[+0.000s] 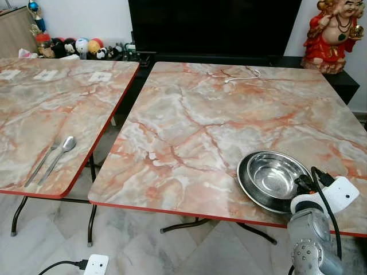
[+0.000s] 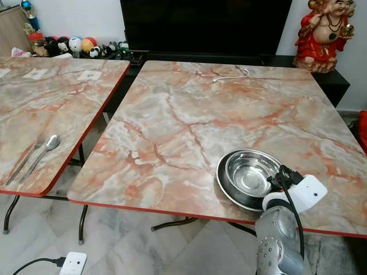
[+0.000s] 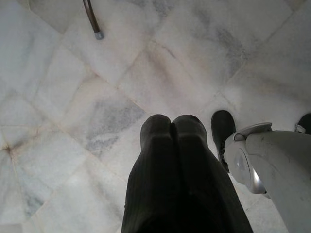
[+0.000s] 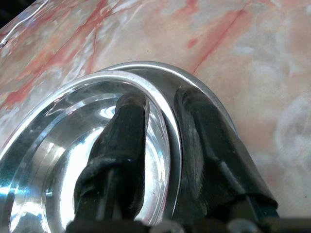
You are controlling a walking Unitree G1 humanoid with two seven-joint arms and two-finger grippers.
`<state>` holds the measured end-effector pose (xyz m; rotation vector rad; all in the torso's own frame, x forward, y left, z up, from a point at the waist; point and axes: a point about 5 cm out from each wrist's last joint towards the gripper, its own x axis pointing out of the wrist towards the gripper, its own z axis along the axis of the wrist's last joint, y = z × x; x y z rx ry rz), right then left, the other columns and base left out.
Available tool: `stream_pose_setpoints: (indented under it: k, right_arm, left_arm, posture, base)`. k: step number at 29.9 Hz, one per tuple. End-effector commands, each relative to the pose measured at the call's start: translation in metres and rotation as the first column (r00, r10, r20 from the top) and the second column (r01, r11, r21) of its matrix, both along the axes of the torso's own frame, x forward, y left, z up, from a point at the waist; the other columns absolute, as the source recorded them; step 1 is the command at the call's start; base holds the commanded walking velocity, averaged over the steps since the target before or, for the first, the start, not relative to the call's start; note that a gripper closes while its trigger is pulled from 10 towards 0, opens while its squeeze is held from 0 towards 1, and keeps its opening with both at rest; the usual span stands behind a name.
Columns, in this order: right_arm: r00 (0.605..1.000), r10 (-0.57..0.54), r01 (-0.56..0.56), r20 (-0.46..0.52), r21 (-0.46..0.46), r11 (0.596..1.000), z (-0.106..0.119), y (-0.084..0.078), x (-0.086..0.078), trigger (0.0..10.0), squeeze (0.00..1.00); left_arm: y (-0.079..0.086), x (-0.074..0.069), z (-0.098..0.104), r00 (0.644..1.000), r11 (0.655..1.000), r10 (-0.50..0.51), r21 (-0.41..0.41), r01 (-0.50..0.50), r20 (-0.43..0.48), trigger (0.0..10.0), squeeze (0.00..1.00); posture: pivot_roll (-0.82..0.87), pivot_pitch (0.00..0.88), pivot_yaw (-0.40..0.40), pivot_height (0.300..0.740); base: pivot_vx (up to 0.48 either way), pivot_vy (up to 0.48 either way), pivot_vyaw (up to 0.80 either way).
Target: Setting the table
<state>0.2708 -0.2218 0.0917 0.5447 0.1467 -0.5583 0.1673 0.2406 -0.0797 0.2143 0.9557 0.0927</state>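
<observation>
Left eye view shows two marble-patterned tables side by side: the right table lies under the right gripper, and the left table stands well off to that gripper's left. Nearest the gripper, by the right table's front edge, a steel plate carries a steel bowl. The right gripper is at the bowl's near-right rim, fingers narrowly parted with one inside the bowl and one outside over the plate, the rim between them. A white cable lies far beyond the gripper at the table's back. A fork and spoon lie side by side on the left table's front part. The left gripper hangs over the floor tiles, its fingers pressed together on nothing.
</observation>
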Motion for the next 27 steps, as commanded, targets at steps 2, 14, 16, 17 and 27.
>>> stream_pose_setpoints:
  k: [2, 14, 16, 17, 27]
  right_arm:
    - [1.0, 0.004, -0.004, -0.005, -0.041, 0.999, 0.002, 0.001, 0.001, 10.0, 0.0]
    - [0.999, -0.02, 0.029, 0.047, -0.181, 0.983, 0.015, -0.001, 0.0, 10.0, 0.0]
    - [0.998, -0.026, 0.039, 0.064, -0.212, 0.976, 0.019, -0.002, 0.0, 10.0, 0.0]
    - [0.997, -0.03, 0.045, 0.071, -0.233, 0.971, 0.021, -0.002, -0.001, 10.0, 0.0]
    - [0.973, 0.217, -0.158, 0.076, -0.466, 0.871, 0.03, 0.021, 0.01, 10.0, 0.0]
  left_arm:
    - [0.003, -0.003, -0.001, 1.0, 1.0, 0.004, 0.006, -0.003, -0.011, 10.0, 0.0]
    - [0.003, -0.003, -0.001, 1.0, 1.0, 0.004, 0.003, -0.004, -0.01, 10.0, 0.0]
    - [0.003, -0.003, -0.001, 1.0, 1.0, 0.005, 0.002, -0.005, -0.009, 10.0, 0.0]
    - [0.003, -0.003, 0.0, 1.0, 1.0, 0.006, 0.001, -0.006, -0.009, 10.0, 0.0]
    - [0.003, -0.002, 0.0, 1.0, 1.0, 0.012, 0.0, -0.012, -0.002, 10.0, 0.0]
  posture:
    - [0.02, 0.007, -0.019, 0.74]
    - [0.02, 0.007, -0.019, 0.74]
    - [0.02, 0.008, -0.02, 0.74]
    - [0.02, 0.008, -0.02, 0.74]
    - [0.0, 0.011, -0.017, 0.74]
  base:
    - [0.0, 0.0, 0.0]
    - [0.0, 0.0, 0.0]
    - [0.0, 0.0, 0.0]
    - [0.0, 0.0, 0.0]
    - [0.0, 0.0, 0.0]
